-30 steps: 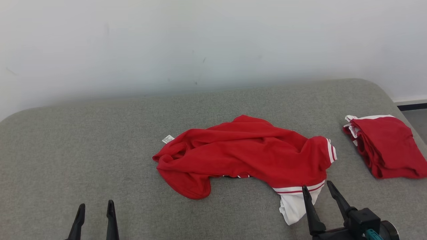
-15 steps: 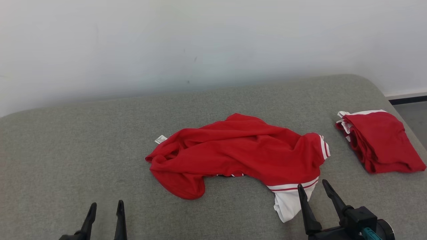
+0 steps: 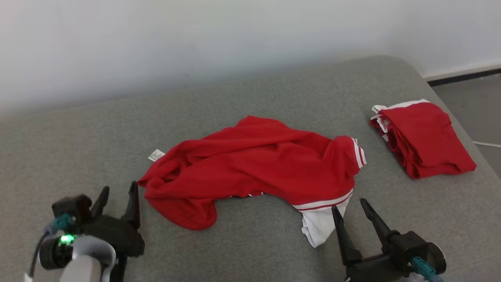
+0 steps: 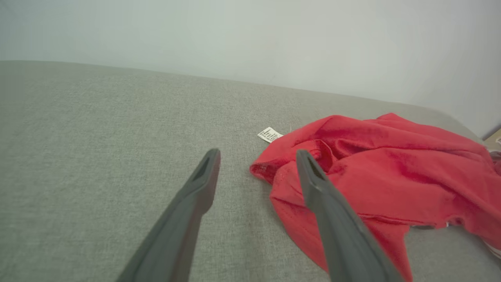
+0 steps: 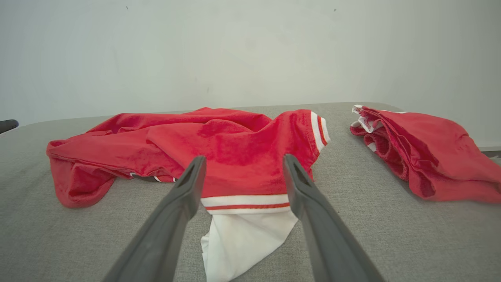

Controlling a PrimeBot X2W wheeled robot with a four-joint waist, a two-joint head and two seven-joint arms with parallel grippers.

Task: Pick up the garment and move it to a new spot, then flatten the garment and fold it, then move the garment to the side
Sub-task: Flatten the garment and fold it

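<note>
Garment (image 3: pixel 254 164), red with white bands carrying thin red stripes, lies crumpled near the middle of a grey upholstered surface (image 3: pixel 235 94) before a pale wall (image 3: pixel 195 35). A small white care label (image 3: pixel 156 155) juts from the garment's left end onto the grey fabric; its dark print is too small to read. A plain white panel (image 5: pixel 242 239) hangs out below a striped band at the near right corner.

Left gripper (image 3: pixel 119 187): fingers spread wide with nothing between them, poised just beside the garment's left end. In the left wrist view one finger overlaps the red hem, but contact cannot be judged.

Right gripper (image 3: pixel 349 204): fingers also wide apart and empty, pointing at the white panel, with the tips on either side of it in the right wrist view.

Folded red pile (image 3: pixel 424 137): sits well apart at the surface's right end. A white tag with red lettering shows among its folds and is illegible.
</note>
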